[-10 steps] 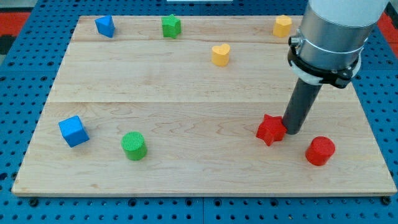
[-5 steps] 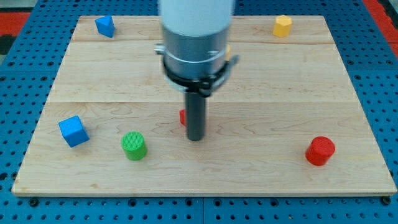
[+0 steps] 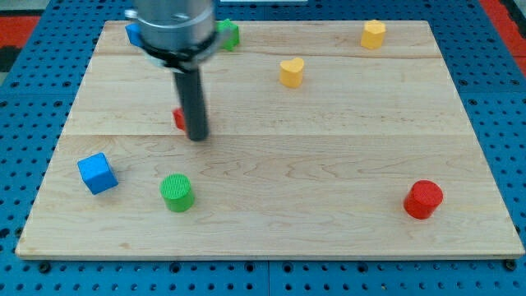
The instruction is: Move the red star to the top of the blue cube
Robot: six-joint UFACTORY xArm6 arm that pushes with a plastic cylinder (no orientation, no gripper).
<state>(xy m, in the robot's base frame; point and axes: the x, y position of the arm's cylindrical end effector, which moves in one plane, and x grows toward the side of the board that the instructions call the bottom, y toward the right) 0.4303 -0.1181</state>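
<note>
The red star (image 3: 178,120) lies left of the board's middle, mostly hidden behind my rod, with only a sliver showing at the rod's left. My tip (image 3: 196,136) rests on the board, touching the star's right side. The blue cube (image 3: 97,173) sits near the board's left edge, lower down, well to the left of and below the star and my tip.
A green cylinder (image 3: 177,192) stands below my tip, right of the blue cube. A red cylinder (image 3: 423,200) is at the lower right. A yellow heart (image 3: 291,71) and a yellow block (image 3: 373,34) are at the upper right. A green block (image 3: 228,34) and another blue block (image 3: 131,34) peek out beside the arm at the top.
My tip has swept from the lower right to the left and up across the board, pushing the red star along with it toward the left.
</note>
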